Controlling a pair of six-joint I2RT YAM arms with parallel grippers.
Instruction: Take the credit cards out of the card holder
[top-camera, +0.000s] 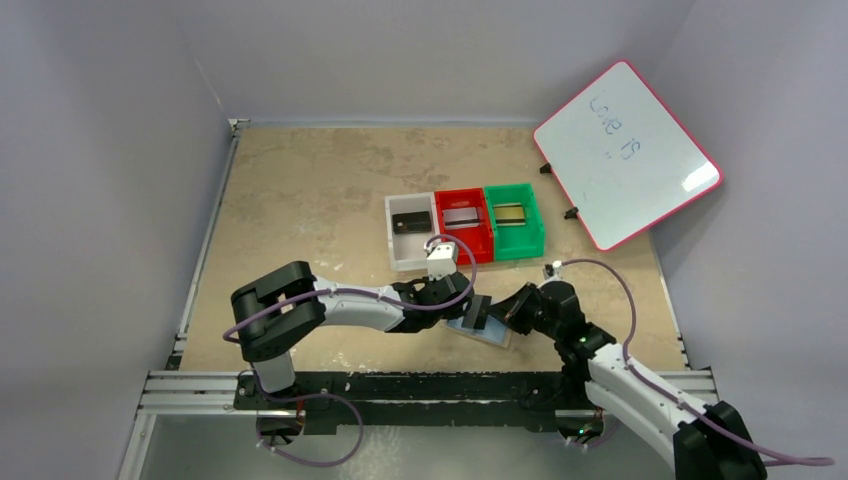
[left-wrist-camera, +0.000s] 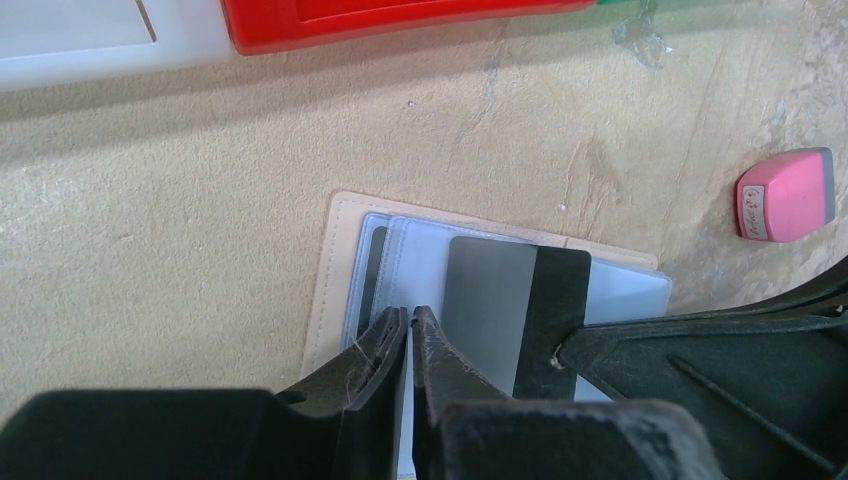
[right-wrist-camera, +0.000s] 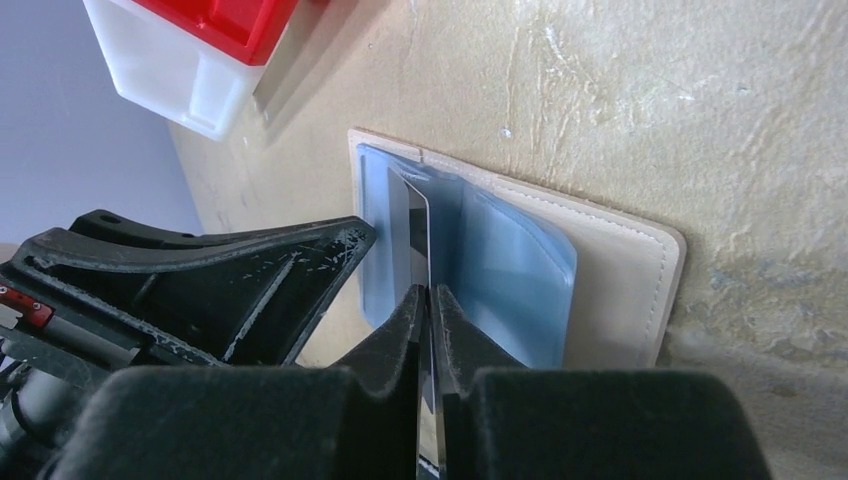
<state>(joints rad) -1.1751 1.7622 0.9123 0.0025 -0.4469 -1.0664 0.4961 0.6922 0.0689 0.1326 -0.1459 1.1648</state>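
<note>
The card holder (left-wrist-camera: 335, 280) lies open on the table, tan rim around a grey-blue lining (right-wrist-camera: 520, 270). My right gripper (right-wrist-camera: 428, 292) is shut on a credit card (left-wrist-camera: 505, 300), grey with a black stripe, held on edge over the lining. Whether its far end is still in a pocket I cannot tell. My left gripper (left-wrist-camera: 410, 315) is shut, its tips pressed down on the lining just left of that card. A dark card edge (left-wrist-camera: 372, 270) shows in a left pocket. In the top view both grippers meet over the card holder (top-camera: 492, 336).
Three bins stand behind the wallet. The white one (top-camera: 408, 262) holds a black card, the red one (top-camera: 465, 243) a silvery card, the green one (top-camera: 520, 243) a gold card. A small pink block (left-wrist-camera: 787, 195) lies to the right. A pink-framed whiteboard (top-camera: 628, 155) leans at the back right.
</note>
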